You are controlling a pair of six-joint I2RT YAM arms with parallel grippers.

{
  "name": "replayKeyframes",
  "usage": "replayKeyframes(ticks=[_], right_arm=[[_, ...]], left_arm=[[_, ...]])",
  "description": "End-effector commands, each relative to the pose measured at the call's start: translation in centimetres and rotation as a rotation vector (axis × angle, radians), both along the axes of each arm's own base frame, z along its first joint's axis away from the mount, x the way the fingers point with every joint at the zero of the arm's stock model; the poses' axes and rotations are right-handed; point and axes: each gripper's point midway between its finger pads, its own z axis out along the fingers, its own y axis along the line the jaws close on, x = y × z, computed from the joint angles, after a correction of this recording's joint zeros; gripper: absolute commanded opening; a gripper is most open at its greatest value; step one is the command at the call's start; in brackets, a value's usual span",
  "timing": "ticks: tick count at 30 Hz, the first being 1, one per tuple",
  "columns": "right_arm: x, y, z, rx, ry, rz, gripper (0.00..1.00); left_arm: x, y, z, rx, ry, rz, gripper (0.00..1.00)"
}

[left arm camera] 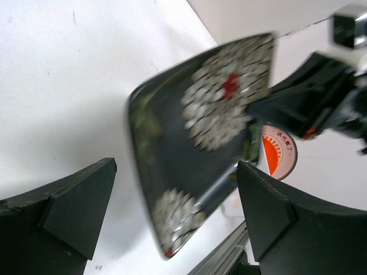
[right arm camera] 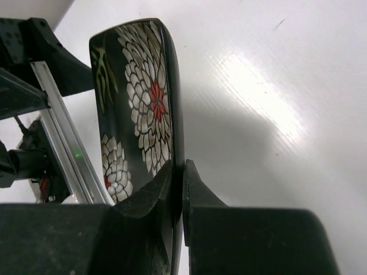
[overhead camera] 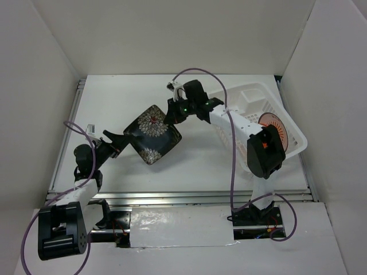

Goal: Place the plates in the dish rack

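The dark square plate (overhead camera: pixel 152 133) with white flowers hangs tilted above the table, held by its far edge. My right gripper (overhead camera: pixel 175 112) is shut on that edge; in the right wrist view the fingers (right arm camera: pixel 182 169) pinch the rim of the plate (right arm camera: pixel 137 97). My left gripper (overhead camera: pixel 120 139) is open at the plate's near-left corner. In the left wrist view the blurred plate (left arm camera: pixel 195 143) hangs between my spread fingers (left arm camera: pixel 172 212). The sunburst plate (overhead camera: pixel 274 125) stands in the white dish rack (overhead camera: pixel 252 94) at the right and also shows in the left wrist view (left arm camera: pixel 279 150). The plain orange plate is out of view.
White walls close the table (overhead camera: pixel 114 103) in on the left, back and right. A metal rail (overhead camera: pixel 200 197) runs along the near edge. The right arm (overhead camera: pixel 261 149) crosses in front of the rack. Purple cables loop over both arms.
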Motion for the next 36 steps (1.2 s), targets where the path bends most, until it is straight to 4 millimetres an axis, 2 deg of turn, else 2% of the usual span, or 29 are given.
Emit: replayKeyframes(ticks=[1,2,3,5,6,7,8,9,10,11,12,13,16,18,20,23,25,26,27,29,30,33,34,36], right_arm=[[1.7,-1.0,11.2,0.037,-0.203,-0.027,0.00],[2.5,-1.5,14.1,0.043,-0.254,-0.056,0.00],[3.3,-2.5,14.5,0.005,-0.258,-0.098,0.00],[4.2,-5.1,16.9,-0.048,-0.274,-0.158,0.00],[4.4,-7.1,16.6,-0.114,-0.251,-0.210,0.00],[4.6,-8.2,19.0,-0.114,-0.295,-0.241,0.00],[5.3,-10.4,19.6,-0.140,-0.304,-0.291,0.00],[4.9,-12.2,19.4,-0.180,-0.270,-0.326,0.00],[4.7,-14.4,20.6,-0.207,-0.314,-0.372,0.00],[4.6,-15.9,20.8,-0.219,-0.326,-0.407,0.00],[5.3,-18.3,22.3,-0.203,-0.382,-0.477,0.00],[3.9,-20.3,22.8,-0.203,-0.401,-0.520,0.00],[2.5,-24.6,25.1,-0.205,-0.446,-0.621,0.00],[2.4,-27.5,25.6,-0.286,-0.490,-0.723,0.00],[1.3,-30.1,25.7,-0.344,-0.519,-0.819,0.00],[-0.5,-32.8,26.7,-0.376,-0.573,-0.908,0.00],[-1.3,-34.0,26.9,-0.422,-0.625,-0.932,0.00],[-1.5,-34.4,26.7,-0.444,-0.633,-0.941,0.00],[-1.9,-35.7,26.4,-0.487,-0.658,-0.994,0.00],[-2.2,-36.9,26.7,-0.511,-0.715,-1.051,0.00],[-3.0,-37.9,25.7,-0.555,-0.717,-1.082,0.00],[-3.8,-39.2,25.9,-0.599,-0.759,-1.124,0.00],[-3.9,-39.3,26.1,-0.602,-0.772,-1.123,0.00],[-3.8,-39.5,26.4,-0.617,-0.788,-1.128,0.00]], left_arm=[[0.6,0.2,2.6,0.035,-0.086,0.000,0.99],[0.5,0.2,2.8,0.036,-0.086,0.000,0.99],[0.4,0.2,3.0,0.042,-0.096,0.001,1.00],[0.1,0.3,2.8,0.042,-0.080,0.008,1.00],[-0.1,0.3,3.1,0.053,-0.095,0.012,0.99],[-0.2,0.4,3.1,0.058,-0.096,0.018,0.99],[-0.2,0.5,2.7,0.060,-0.076,0.031,0.99],[-0.4,0.6,3.0,0.070,-0.090,0.037,1.00],[-0.5,0.6,2.9,0.075,-0.086,0.041,0.99],[-0.6,0.7,2.4,0.075,-0.054,0.048,0.99],[-0.5,1.0,2.6,0.086,-0.059,0.066,1.00],[-0.6,1.0,2.4,0.086,-0.058,0.067,0.99],[-0.7,1.1,1.7,0.078,-0.039,0.074,1.00],[-0.5,0.9,1.6,0.053,-0.047,0.066,0.99],[-0.8,0.4,0.9,0.032,-0.045,0.041,0.99],[-0.5,0.1,-0.4,0.014,-0.005,0.009,0.99],[-0.5,-0.2,-0.4,0.007,-0.019,-0.016,1.00],[-0.5,-0.4,-0.8,-0.008,-0.003,-0.024,1.00],[-0.5,-0.5,-0.8,-0.012,-0.003,-0.031,0.99],[-0.7,-0.7,-0.6,-0.017,-0.009,-0.049,0.99],[-0.7,-0.8,-0.6,-0.016,-0.011,-0.052,0.99],[-0.8,-0.6,-0.4,0.004,-0.018,-0.039,1.00],[-0.9,-0.5,-0.8,0.007,0.002,-0.033,0.99],[-0.9,-0.1,-0.2,0.032,-0.018,-0.008,0.99]])
